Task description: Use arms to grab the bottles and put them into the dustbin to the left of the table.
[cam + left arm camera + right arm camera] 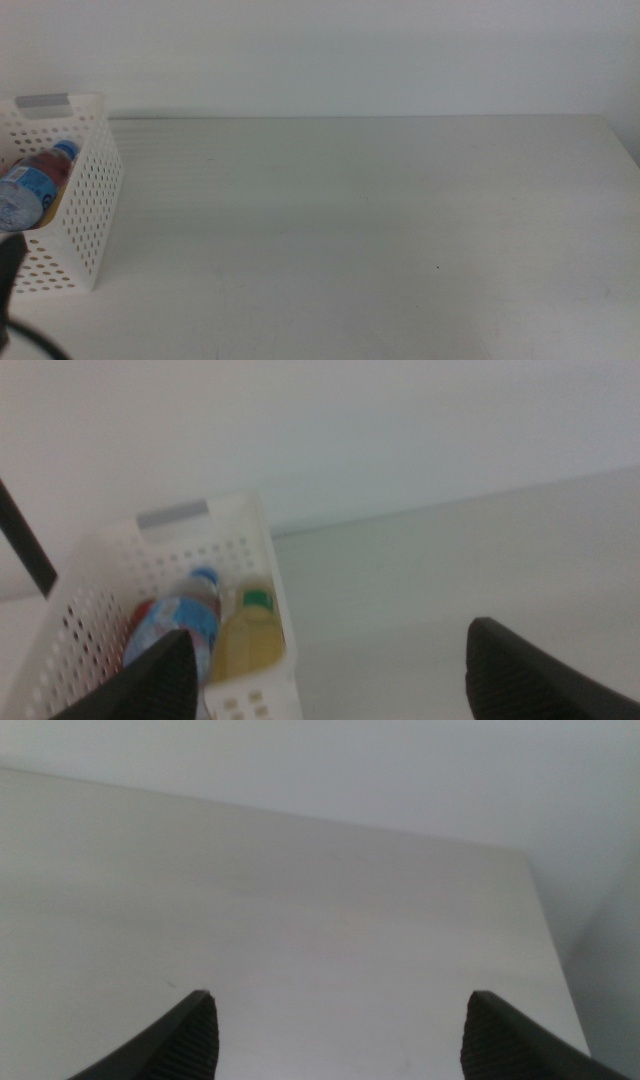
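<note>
Bottles all inside dustbin point(88, 190) at left edge of middle frame: water bottle point(175, 628), yellow-drink bottle point(250, 640), red can point(142, 616) barely showing behind. Long axes tilted, caps up toward far wall. Left gripper point(330, 670) nearer, just beside basket, spread, holding nothing. Right gripper point(340, 1030) spread over bare table point(300, 910). Task judged complete.

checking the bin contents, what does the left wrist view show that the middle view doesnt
Only the left wrist view: the yellow-drink bottle beside the water bottle, something red under it, and the left gripper open, holding nothing. Only the middle view: the whole table, with no bottle on it. Both: the white dustbin with the blue-capped water bottle inside.
</note>
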